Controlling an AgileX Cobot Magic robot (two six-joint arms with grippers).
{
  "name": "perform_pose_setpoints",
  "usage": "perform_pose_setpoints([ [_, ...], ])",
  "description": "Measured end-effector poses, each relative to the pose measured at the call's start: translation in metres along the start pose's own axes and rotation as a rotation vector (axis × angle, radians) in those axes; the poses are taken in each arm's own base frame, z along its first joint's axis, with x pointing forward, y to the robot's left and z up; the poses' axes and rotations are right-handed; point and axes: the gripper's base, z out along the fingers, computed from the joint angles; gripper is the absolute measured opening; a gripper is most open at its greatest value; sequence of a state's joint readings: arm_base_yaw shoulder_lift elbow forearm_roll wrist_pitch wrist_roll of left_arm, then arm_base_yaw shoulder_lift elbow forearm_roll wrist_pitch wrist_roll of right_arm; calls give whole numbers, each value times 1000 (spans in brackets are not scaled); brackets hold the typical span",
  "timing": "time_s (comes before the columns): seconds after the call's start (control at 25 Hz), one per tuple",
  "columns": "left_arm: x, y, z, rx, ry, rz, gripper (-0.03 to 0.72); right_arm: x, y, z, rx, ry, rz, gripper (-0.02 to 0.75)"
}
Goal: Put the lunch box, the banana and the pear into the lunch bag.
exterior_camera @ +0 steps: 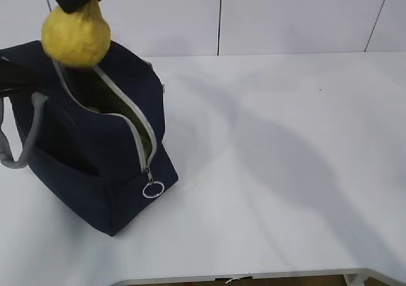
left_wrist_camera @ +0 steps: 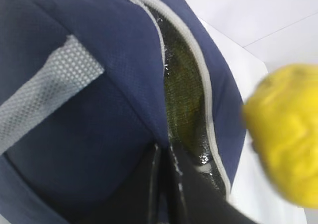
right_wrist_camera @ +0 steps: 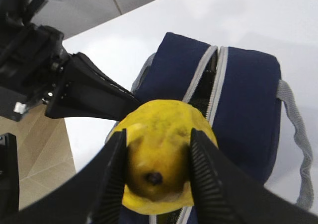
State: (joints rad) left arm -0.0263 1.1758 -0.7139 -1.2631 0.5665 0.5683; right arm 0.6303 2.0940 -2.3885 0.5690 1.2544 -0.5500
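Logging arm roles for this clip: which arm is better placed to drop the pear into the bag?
Right. Its gripper already holds the pear above the lunch bag and its unzipped opening. The left gripper is shut at the bag's top edge.

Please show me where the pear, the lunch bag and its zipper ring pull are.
pear [exterior_camera: 76, 35], exterior view, on its rounded body.
lunch bag [exterior_camera: 89, 178], exterior view, on its navy side wall.
zipper ring pull [exterior_camera: 153, 189], exterior view, on the metal ring.

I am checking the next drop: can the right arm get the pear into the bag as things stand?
Probably yes. The right gripper holds the pear just above the bag, whose zipper gapes, but the opening looks narrow, with the left gripper at its edge.
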Motion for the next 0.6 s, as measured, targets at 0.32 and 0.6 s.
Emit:
perform_pose_setpoints([
  [0.32,1,0,0,5,7,2,-17,10,-4,30,-36,50,-60,318],
  [0.6,1,-1,0,6,10,2,-17,27,-19,61,-40,119,-105,318],
])
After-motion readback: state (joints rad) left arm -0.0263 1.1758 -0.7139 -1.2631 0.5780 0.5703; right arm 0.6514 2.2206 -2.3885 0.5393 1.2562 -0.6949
